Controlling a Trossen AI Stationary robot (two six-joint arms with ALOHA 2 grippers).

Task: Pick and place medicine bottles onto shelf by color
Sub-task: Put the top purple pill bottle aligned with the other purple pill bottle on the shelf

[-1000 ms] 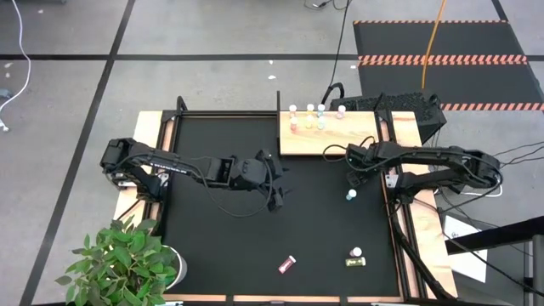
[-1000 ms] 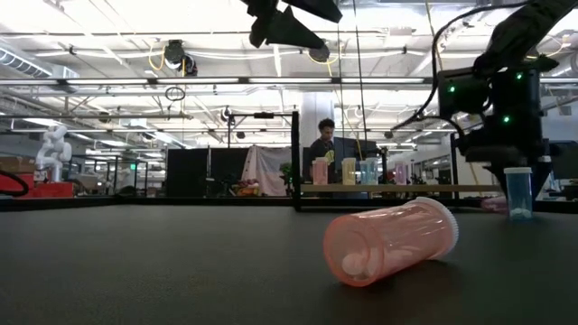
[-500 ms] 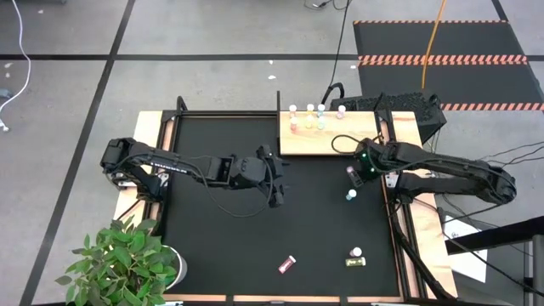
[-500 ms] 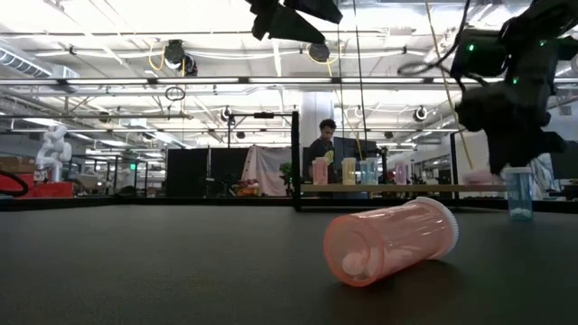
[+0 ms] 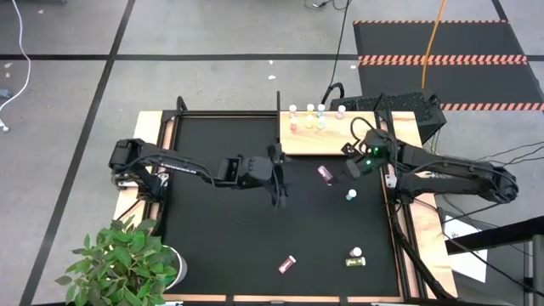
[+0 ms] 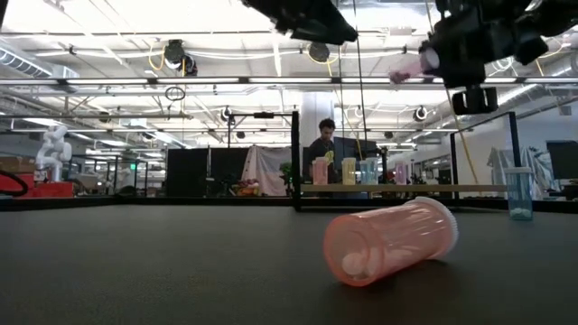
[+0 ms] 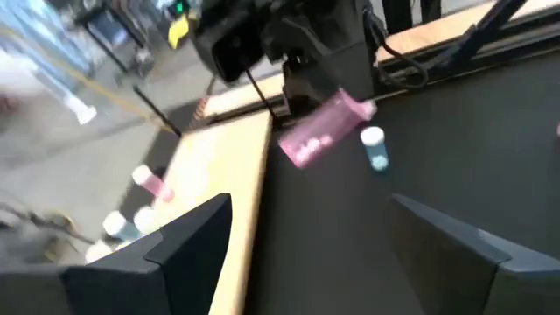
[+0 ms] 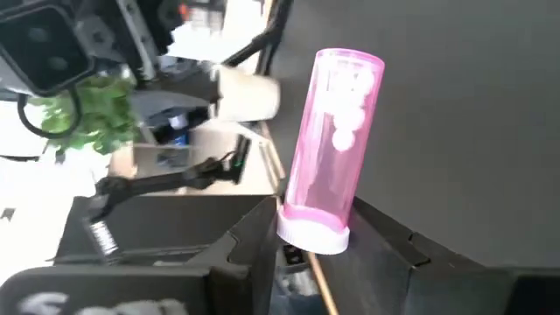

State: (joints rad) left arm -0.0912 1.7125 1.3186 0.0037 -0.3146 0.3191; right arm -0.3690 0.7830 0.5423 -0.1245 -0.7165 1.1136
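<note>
My right gripper [image 5: 340, 169] is shut on a pink medicine bottle [image 8: 338, 140] with a white cap, held in the air above the mat just in front of the shelf [image 5: 327, 140]. The shelf is a light wooden board with several small bottles [image 5: 310, 117] standing along its far edge. My left gripper [image 5: 279, 182] hovers open over the middle of the mat, and the held bottle [image 7: 322, 136] shows ahead of it. A teal bottle [image 5: 351, 195] stands on the mat. A red-pink bottle [image 5: 288, 264] and a yellow-green one [image 5: 355, 259] lie near the front edge. My right gripper pinches the pink bottle's white cap end [image 8: 313, 234] between its two fingers. The fingers come nearly level from the table's right side. The bottle's body sticks out ahead of them, in line with the fingers, and is lifted clear of the mat.
A potted plant [image 5: 119, 263] stands at the near left corner. A wooden frame [image 5: 395, 212] edges the black mat. A dark case [image 5: 399, 109] sits behind the shelf's right end. In the low view the lying bottle [image 6: 388, 239] is close to the camera.
My right gripper has risen from the mat beside the teal bottle and tipped from pointing down to nearly level. It has carried the pink bottle up and a little toward the table's left, so the bottle is lifted clear. My left gripper has rolled about its own axis.
</note>
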